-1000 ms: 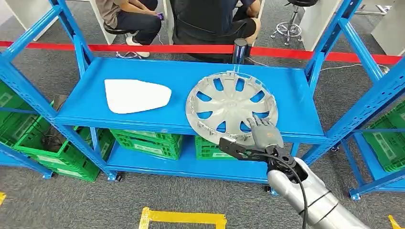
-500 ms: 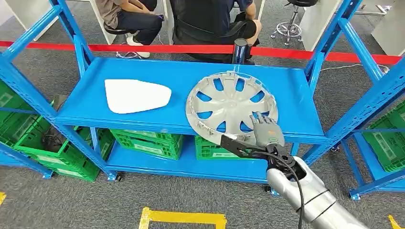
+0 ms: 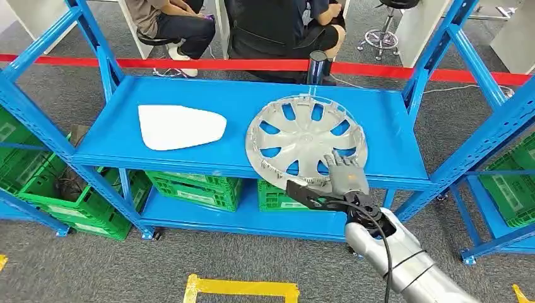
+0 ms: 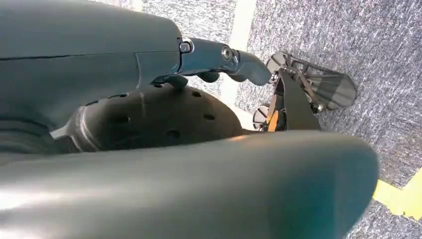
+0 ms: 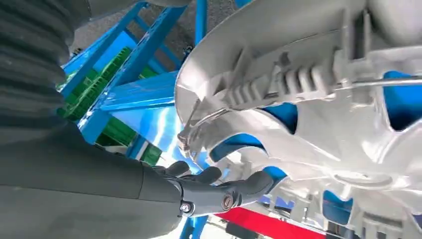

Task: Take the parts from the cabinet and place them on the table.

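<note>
A silver hubcap [image 3: 303, 136] lies flat on the blue cabinet shelf [image 3: 391, 126], its near rim jutting over the front edge. My right hand [image 3: 346, 175] lies with its fingers on top of that near rim, and its dark thumb stretches out to the left below the edge. Seen from the right wrist, the hubcap's ribbed face is turned up, just under the right hand's fingers, with a gap between thumb and rim. A flat white part [image 3: 178, 126] sits on the shelf's left half. My left hand [image 4: 219, 55] hangs over the grey floor and holds nothing.
Green crates [image 3: 195, 189] fill the lower shelf. Blue uprights [image 3: 492, 132] flank the cabinet on both sides. Behind a red tape [image 3: 252, 64] people [image 3: 271, 25] sit on chairs, and a dark cylinder [image 3: 316, 66] stands at the back edge. Yellow floor marking [image 3: 240, 289] lies near me.
My right hand has slid a little to the left along the hubcap's near rim. The hubcap and the white part have stayed in place.
</note>
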Robot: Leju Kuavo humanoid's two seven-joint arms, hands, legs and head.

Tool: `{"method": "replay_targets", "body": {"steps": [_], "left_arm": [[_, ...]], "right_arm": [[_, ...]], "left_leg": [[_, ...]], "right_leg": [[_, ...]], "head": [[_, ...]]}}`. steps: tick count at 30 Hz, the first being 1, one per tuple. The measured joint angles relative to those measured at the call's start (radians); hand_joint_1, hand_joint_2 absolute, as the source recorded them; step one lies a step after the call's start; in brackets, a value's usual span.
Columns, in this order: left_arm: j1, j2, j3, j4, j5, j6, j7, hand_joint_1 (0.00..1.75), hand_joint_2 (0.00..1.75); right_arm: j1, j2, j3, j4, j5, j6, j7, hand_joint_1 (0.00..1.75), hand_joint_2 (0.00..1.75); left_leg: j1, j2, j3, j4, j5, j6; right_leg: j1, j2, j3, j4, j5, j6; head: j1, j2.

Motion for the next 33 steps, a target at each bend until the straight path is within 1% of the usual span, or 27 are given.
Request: {"method": "replay_targets", "body": {"steps": [4, 9, 13, 20, 26, 33], "left_arm": [[0.0, 0.001, -0.003, 0.0, 0.009, 0.0, 0.0, 0.0, 0.0], [0.0, 0.001, -0.006, 0.0, 0.014, 0.001, 0.0, 0.0, 0.0], [0.0, 0.002, -0.007, 0.0, 0.016, 0.001, -0.002, 0.0, 0.0], [0.0, 0.002, -0.016, 0.0, 0.024, -0.001, -0.003, 0.0, 0.0], [0.0, 0.003, -0.025, 0.0, 0.032, -0.001, -0.003, 0.0, 0.0], [0.0, 0.004, -0.03, 0.0, 0.041, 0.0, -0.006, 0.0, 0.0]], "right_arm": [[-0.001, 0.007, 0.001, 0.012, 0.019, 0.007, -0.005, 0.0, 1.75], [-0.01, 0.013, 0.013, 0.032, 0.121, 0.028, 0.002, 0.0, 1.75], [-0.011, 0.018, 0.018, 0.05, 0.156, 0.027, 0.0, 0.0, 1.75], [-0.012, 0.032, 0.018, 0.113, 0.216, -0.002, -0.045, 0.0, 1.75], [-0.013, 0.051, 0.018, 0.159, 0.227, -0.008, -0.053, 0.0, 1.75], [-0.012, 0.058, 0.018, 0.189, 0.254, -0.01, -0.06, 0.0, 1.75]], "left_leg": [[0.0, 0.0, 0.0, 0.0, 0.0, 0.0], [0.0, 0.0, 0.0, 0.0, 0.0, 0.0], [0.0, 0.0, 0.0, 0.0, 0.0, 0.0], [0.0, 0.0, 0.0, 0.0, 0.0, 0.0], [0.0, 0.0, 0.0, 0.0, 0.0, 0.0], [0.0, 0.0, 0.0, 0.0, 0.0, 0.0]], "right_leg": [[0.0, 0.0, 0.0, 0.0, 0.0, 0.0], [0.0, 0.0, 0.0, 0.0, 0.0, 0.0], [0.0, 0.0, 0.0, 0.0, 0.0, 0.0], [0.0, 0.0, 0.0, 0.0, 0.0, 0.0], [0.0, 0.0, 0.0, 0.0, 0.0, 0.0], [0.0, 0.0, 0.0, 0.0, 0.0, 0.0]], "head": [[0.0, 0.0], [0.0, 0.0], [0.0, 0.0], [0.0, 0.0], [0.0, 0.0], [0.0, 0.0]]}}
